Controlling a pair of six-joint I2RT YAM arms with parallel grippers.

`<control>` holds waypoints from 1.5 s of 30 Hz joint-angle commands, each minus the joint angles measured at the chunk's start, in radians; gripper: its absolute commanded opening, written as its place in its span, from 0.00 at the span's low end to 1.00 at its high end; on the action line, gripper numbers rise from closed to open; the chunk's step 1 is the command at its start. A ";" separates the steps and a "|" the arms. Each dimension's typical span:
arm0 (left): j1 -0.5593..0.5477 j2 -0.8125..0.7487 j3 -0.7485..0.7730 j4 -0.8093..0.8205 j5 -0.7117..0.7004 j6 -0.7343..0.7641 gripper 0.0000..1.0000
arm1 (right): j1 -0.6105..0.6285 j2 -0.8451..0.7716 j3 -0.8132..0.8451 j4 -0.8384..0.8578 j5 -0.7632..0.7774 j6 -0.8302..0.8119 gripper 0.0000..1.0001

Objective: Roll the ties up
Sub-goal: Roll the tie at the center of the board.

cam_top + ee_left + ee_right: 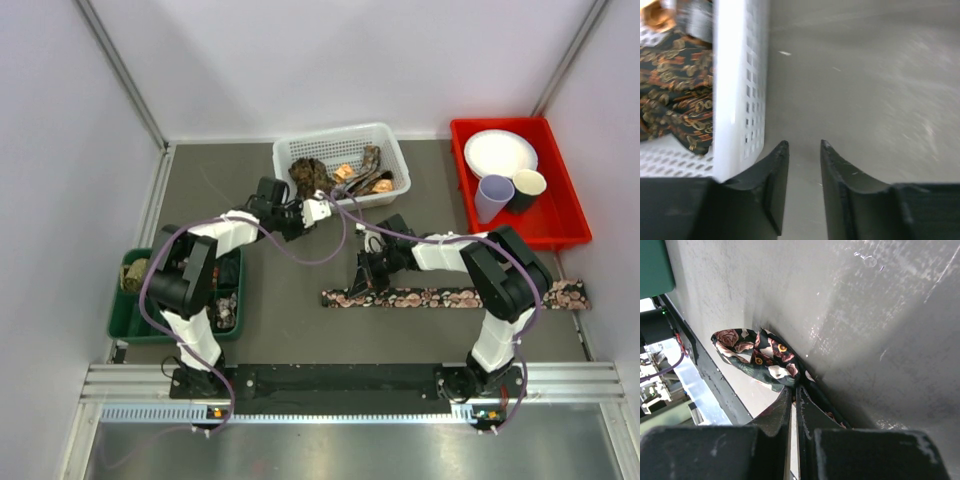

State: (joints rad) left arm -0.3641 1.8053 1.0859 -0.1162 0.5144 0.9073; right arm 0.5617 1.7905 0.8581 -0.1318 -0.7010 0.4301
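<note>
Right tool (794, 392) is pinching the floral tie (756, 354), its jaws closed tight on the fabric near the tie's left end. There the cloth is bunching into a loose loop on the grey surface (865, 330). Seen from above, the rest of that tie is lying flat as a straight strip running off to the right, between the arm bases and the basket.

Left tool (804, 146) is hovering just beside the outer wall of the white mesh basket (735, 80), its jaws standing narrowly apart and gripping nothing. More ties (675, 90), dark with orange and brown prints, are lying heaped inside the basket. At the left edge a green bin (122, 325) is holding what look like coiled ties (135, 275). At the far right a red tray (565, 225) is carrying a white plate (500, 152) and two cups (492, 195).
</note>
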 commanded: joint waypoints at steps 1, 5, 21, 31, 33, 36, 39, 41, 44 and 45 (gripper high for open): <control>0.001 -0.021 0.065 0.120 -0.011 -0.139 0.41 | -0.006 -0.009 -0.004 -0.023 0.028 -0.013 0.00; 0.054 -0.154 -0.032 0.006 0.152 -0.081 0.62 | -0.006 -0.019 0.004 -0.031 0.028 -0.013 0.00; -0.231 -0.535 -0.377 -0.174 0.104 -0.100 0.77 | -0.006 -0.045 0.018 -0.069 -0.015 -0.010 0.00; -0.420 -0.357 -0.330 -0.053 -0.068 -0.229 0.78 | -0.003 -0.046 0.013 -0.060 -0.032 0.006 0.00; -0.449 -0.312 -0.310 -0.034 -0.111 -0.246 0.77 | -0.002 -0.045 0.015 -0.054 -0.040 0.010 0.00; -0.466 -0.267 -0.294 -0.004 -0.148 -0.260 0.74 | -0.002 -0.045 0.019 -0.055 -0.052 0.012 0.00; -0.484 -0.232 -0.285 0.007 -0.177 -0.251 0.68 | 0.001 -0.049 0.016 -0.055 -0.061 0.012 0.00; -0.492 -0.216 -0.281 0.007 -0.194 -0.246 0.64 | 0.001 -0.051 0.016 -0.061 -0.068 0.010 0.00; -0.510 -0.190 -0.273 -0.025 -0.217 -0.225 0.54 | 0.001 -0.057 0.019 -0.063 -0.084 0.009 0.00; -0.516 -0.184 -0.270 -0.042 -0.215 -0.217 0.47 | 0.001 -0.056 0.021 -0.068 -0.087 0.010 0.00</control>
State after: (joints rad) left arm -0.8570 1.5883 0.7898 -0.1501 0.3489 0.6716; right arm 0.5602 1.7710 0.8589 -0.2050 -0.7467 0.4393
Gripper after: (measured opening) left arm 0.556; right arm 0.010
